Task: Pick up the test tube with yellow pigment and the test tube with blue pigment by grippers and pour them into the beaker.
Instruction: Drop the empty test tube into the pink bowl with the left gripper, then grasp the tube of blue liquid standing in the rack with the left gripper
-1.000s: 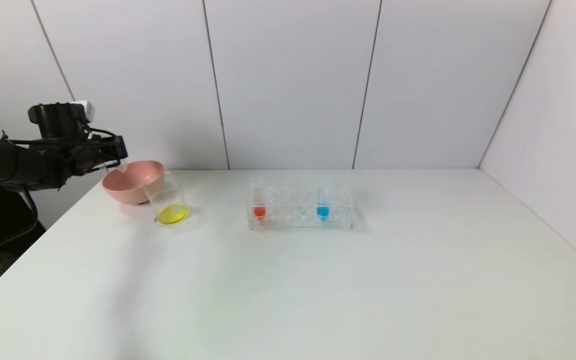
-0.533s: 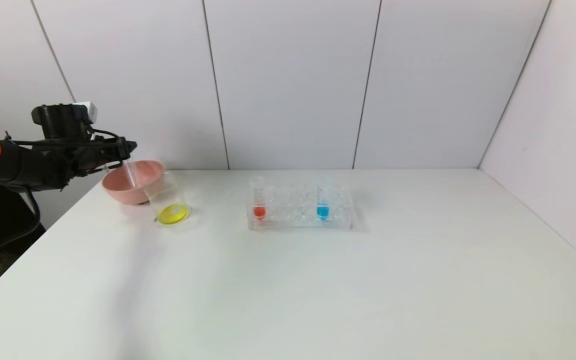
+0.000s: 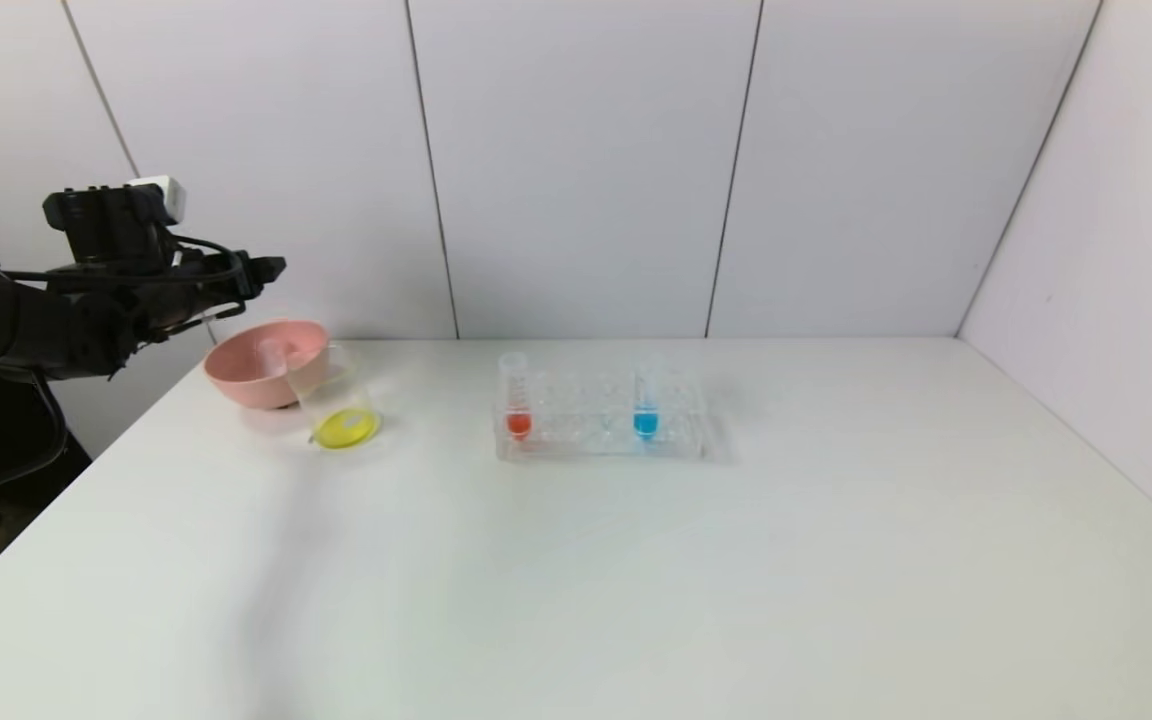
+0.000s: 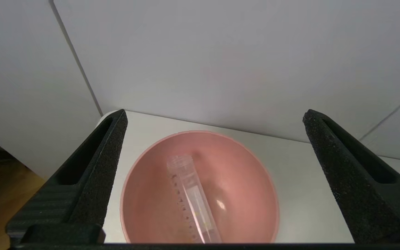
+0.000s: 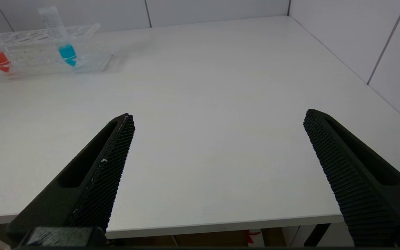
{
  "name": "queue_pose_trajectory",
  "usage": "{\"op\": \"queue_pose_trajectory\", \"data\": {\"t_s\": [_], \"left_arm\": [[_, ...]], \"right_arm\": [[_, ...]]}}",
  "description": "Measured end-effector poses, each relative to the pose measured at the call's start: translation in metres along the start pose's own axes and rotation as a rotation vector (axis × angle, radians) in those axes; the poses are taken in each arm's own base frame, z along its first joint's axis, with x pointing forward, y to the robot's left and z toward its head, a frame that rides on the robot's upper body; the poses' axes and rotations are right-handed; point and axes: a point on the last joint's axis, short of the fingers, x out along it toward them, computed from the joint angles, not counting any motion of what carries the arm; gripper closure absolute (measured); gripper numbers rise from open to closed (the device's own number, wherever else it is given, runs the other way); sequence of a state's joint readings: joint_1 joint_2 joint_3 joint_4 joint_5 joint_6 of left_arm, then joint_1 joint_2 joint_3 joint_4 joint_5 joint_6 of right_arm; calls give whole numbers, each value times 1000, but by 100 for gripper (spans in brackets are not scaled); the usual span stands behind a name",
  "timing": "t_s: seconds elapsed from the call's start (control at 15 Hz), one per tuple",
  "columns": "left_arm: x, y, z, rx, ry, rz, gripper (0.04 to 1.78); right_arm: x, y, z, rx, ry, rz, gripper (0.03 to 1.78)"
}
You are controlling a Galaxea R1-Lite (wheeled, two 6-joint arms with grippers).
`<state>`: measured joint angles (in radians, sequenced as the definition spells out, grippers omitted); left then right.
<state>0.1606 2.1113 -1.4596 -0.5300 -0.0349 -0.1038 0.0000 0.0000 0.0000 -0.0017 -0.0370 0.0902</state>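
In the head view, the left gripper (image 3: 271, 268) is seen raised above and to the left of the pink bowl (image 3: 236, 375), its fingers released and holding nothing. The beaker (image 3: 336, 402) stands touching the bowl on the table (image 3: 576, 560) and carries yellow liquid at its bottom. The emptied test tube with yellow pigment (image 3: 271, 352) is faintly made out lying in the bowl. Well apart from the fingers, the clear rack (image 3: 601, 420) holds the test tube with blue pigment (image 3: 645, 400) and the tube with orange-red liquid (image 3: 517, 397), both upright.

In the left wrist view, the two fingers (image 4: 92, 173) are spread wide, with the bowl directly below the gap between them. The yellow tube (image 4: 191, 199) lies slanted inside the bowl, nearly drained and touched by neither finger.

In the right wrist view, the right gripper (image 5: 217, 170) is held low at the near table edge, its fingers wide apart and empty. The rack and the blue tube (image 5: 59, 34) are seen far ahead of the fingers, toward the left finger's side.

The yellow pour is judged complete and the spent tube discarded. The blue tube is called for next: fingers must be brought around its upper part, closed, and lifted straight out of the rack.
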Motion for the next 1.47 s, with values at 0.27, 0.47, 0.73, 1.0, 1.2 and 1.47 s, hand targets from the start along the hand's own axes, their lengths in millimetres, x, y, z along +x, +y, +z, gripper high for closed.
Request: {"op": "queue_pose_trajectory", "data": {"t_s": [0.27, 0.47, 0.73, 1.0, 1.2, 1.47], "left_arm": [[-25, -22, 22, -19, -38, -50, 6], [-53, -44, 39, -31, -65, -105, 6], [-109, -83, 49, -24, -42, -214, 6], [-172, -114, 41, -5, -14, -353, 6], [-216, -135, 26, 17, 15, -462, 6], [-264, -178, 11, 40, 23, -535, 6]], "right_arm": [[0, 0, 0, 0, -1, 0, 4], [0, 0, 0, 0, 0, 0, 4], [0, 0, 0, 0, -1, 0, 4], [0, 0, 0, 0, 0, 0, 4], [0, 0, 0, 0, 0, 0, 4], [0, 0, 0, 0, 0, 0, 4]]}}
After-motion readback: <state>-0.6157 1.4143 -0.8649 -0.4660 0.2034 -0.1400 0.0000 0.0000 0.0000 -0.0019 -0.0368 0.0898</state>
